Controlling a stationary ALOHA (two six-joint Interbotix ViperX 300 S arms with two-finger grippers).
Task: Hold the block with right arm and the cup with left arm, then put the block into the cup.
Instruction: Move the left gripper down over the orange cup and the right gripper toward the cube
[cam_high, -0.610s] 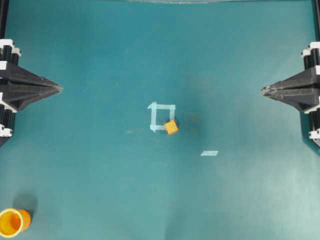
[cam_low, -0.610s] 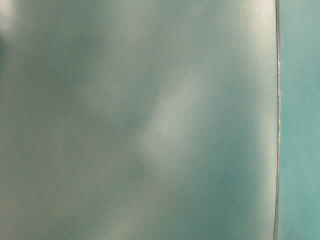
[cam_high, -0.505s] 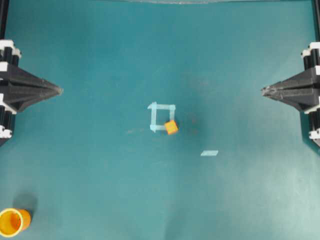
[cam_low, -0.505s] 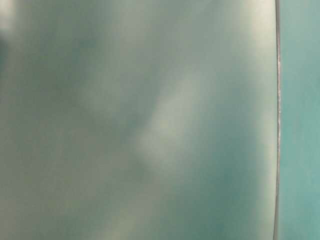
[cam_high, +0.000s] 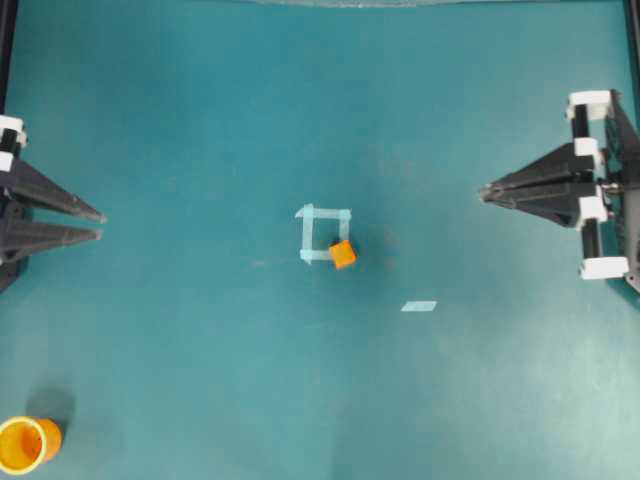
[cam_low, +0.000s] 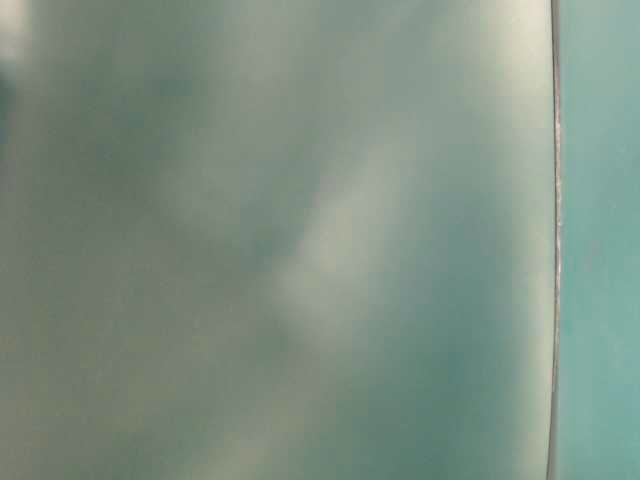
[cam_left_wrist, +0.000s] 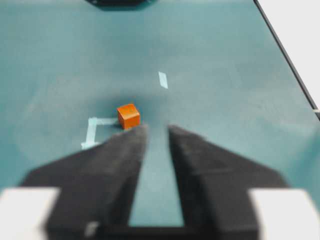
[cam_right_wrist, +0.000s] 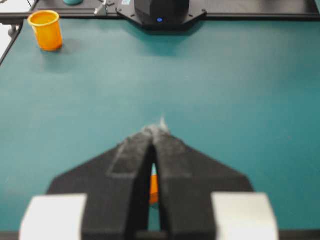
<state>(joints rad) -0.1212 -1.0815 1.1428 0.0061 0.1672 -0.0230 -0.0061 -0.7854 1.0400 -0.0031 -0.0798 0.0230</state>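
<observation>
Block (cam_high: 343, 254): orange cube on the teal table (cam_high: 200, 120), touching the lower right corner of a pale tape square (cam_high: 324, 234). Cup (cam_high: 27, 444): upright at the table's near left corner. Left gripper (cam_high: 102, 225): fingers parted, empty; right gripper (cam_high: 483, 193): fingertips together, empty, both well apart from the block.

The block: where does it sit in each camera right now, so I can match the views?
Overhead: the block sits mid-table at the near-right corner of the tape square.
Table-level: not in view; only blur.
Left wrist: upper left of centre, beside the tape square.
Right wrist: an orange sliver behind the fingers.
Shared landmark: the tape square, overhead and left wrist only.
</observation>
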